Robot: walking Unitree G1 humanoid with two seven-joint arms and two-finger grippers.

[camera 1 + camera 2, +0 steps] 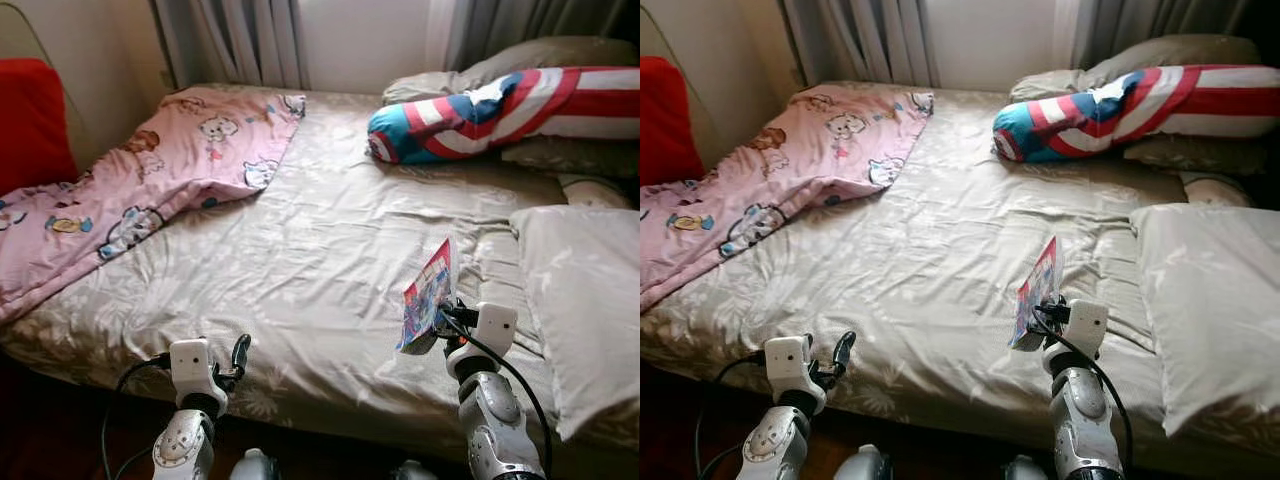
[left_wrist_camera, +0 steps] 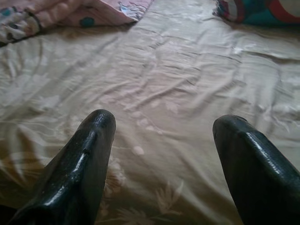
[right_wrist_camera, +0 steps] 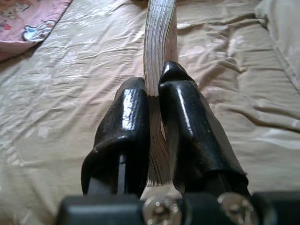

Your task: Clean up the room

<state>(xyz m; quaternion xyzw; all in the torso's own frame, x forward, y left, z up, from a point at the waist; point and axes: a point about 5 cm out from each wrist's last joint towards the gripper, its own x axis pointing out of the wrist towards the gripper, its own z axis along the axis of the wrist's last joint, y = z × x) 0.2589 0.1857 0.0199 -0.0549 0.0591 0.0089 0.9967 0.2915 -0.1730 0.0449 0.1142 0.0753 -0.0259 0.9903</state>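
Note:
My right gripper (image 1: 447, 322) is shut on a thin colourful book (image 1: 427, 295), held upright above the near right part of the bed. In the right wrist view the book's page edges (image 3: 159, 37) stand clamped between the two black fingers (image 3: 180, 108). My left gripper (image 1: 238, 358) is open and holds nothing, low over the bed's near edge. Its two fingers (image 2: 79, 173) stand wide apart above the beige sheet (image 2: 168, 93).
A pink cartoon blanket (image 1: 150, 180) lies crumpled over the bed's far left. A red, white and blue striped bolster (image 1: 500, 110) rests on grey pillows at the head. A large pale pillow (image 1: 585, 300) lies at the right. A red cushion (image 1: 30, 120) sits at far left.

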